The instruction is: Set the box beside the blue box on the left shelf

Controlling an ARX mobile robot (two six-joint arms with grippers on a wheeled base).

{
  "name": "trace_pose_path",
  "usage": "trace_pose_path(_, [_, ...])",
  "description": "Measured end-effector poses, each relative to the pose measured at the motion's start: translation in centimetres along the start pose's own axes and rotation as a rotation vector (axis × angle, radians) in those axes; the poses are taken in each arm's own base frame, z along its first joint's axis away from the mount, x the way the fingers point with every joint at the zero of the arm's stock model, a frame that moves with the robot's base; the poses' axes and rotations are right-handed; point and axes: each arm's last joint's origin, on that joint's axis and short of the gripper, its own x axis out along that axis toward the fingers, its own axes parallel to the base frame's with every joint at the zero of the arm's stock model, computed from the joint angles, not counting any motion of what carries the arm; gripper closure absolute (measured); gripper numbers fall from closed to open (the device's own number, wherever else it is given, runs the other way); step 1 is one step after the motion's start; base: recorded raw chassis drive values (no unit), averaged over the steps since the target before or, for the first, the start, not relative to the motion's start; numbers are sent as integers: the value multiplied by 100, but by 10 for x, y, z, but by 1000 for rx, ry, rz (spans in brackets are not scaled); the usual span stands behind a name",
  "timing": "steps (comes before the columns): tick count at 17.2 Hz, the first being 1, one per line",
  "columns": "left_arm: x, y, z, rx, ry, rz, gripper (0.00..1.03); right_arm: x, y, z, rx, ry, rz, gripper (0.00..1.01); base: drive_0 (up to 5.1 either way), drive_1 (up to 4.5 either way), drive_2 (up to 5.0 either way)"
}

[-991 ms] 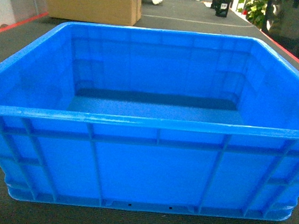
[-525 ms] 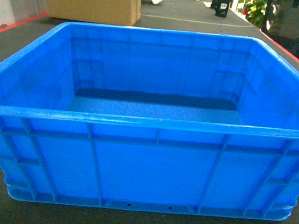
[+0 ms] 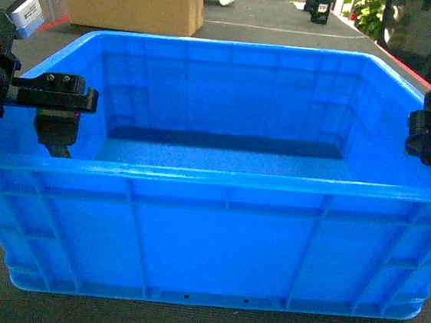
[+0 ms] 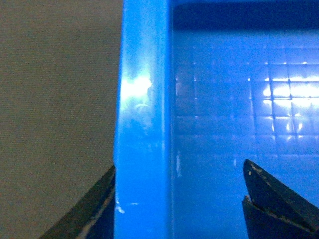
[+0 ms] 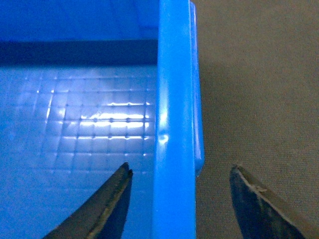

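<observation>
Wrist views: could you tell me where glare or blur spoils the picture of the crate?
Left wrist view: a white glare patch on the box rim, bright streaks on its gridded floor. Right wrist view: streaks on the floor, finger edges soft. Head view: evenly lit, slightly soft.

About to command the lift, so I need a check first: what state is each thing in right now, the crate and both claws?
Large bright-blue ribbed plastic crate: upright on the dark floor, empty inside.
Left claw: open, fingers astride the crate's left rim, one outside, one inside.
Right claw: open, fingers astride the crate's right rim, not clamped.
</observation>
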Motion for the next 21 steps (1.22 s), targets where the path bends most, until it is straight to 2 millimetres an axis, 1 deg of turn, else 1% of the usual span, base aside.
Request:
trace_pose_path(2, [-2, 1, -3, -11, 30, -1, 55, 0, -1, -5, -5, 26, -15, 57, 0, 0, 0])
trace_pose_path(3, [-3, 1, -3, -15, 35, 1, 64, 0, -2, -6, -6, 27, -16, 67, 0, 0, 0])
trace_pose_path(4, [-5, 3, -2, -60, 30, 4, 73, -1, -1, -6, -8, 24, -12, 78, 0, 0, 0])
trace_pose_path(5, [-7, 6, -3, -53, 18, 19, 84, -4, 1, -7, -10, 18, -6, 88, 0, 0, 0])
trace_pose_path(6, [-15, 9, -5, -56, -13, -8, 95, -9, 1, -9, 5, 15, -4, 92, 0, 0, 0])
trace_pose_path(7, [-28, 6, -14, -35, -120, -13, 96, -25, -1, -15, 21, -28, -31, 92, 0, 0, 0])
trace_pose_path(8, [-35, 5, -16, -38, -156, -21, 96, -33, 0, -15, 23, -60, -37, 92, 0, 0, 0])
trace_pose_path(11, [-69, 8, -20, -53, -296, -31, 96, -71, 7, -14, 20, -196, -52, 92, 0, 0, 0])
trace_pose_path(12, [-81, 9, -23, -49, -340, -28, 96, -82, 8, -16, 21, -234, -53, 92, 0, 0, 0])
trace_pose_path(14, [-98, 10, -31, -42, -401, -20, 96, -100, 10, -22, 24, -277, -59, 92, 0, 0, 0])
trace_pose_path(16, [-120, 11, -48, -31, -433, -13, 96, -120, 12, -36, 20, -302, -67, 92, 0, 0, 0])
trace_pose_path(18, [-133, 12, -61, -23, -432, -11, 96, -133, 13, -49, 13, -308, -75, 92, 0, 0, 0])
trace_pose_path(19, [-143, 12, -71, -20, -446, -9, 96, -143, 14, -56, 10, -321, -82, 92, 0, 0, 0])
trace_pose_path(21, [-160, 10, -84, -15, -525, -3, 96, -160, 17, -62, -3, -399, -107, 92, 0, 0, 0])
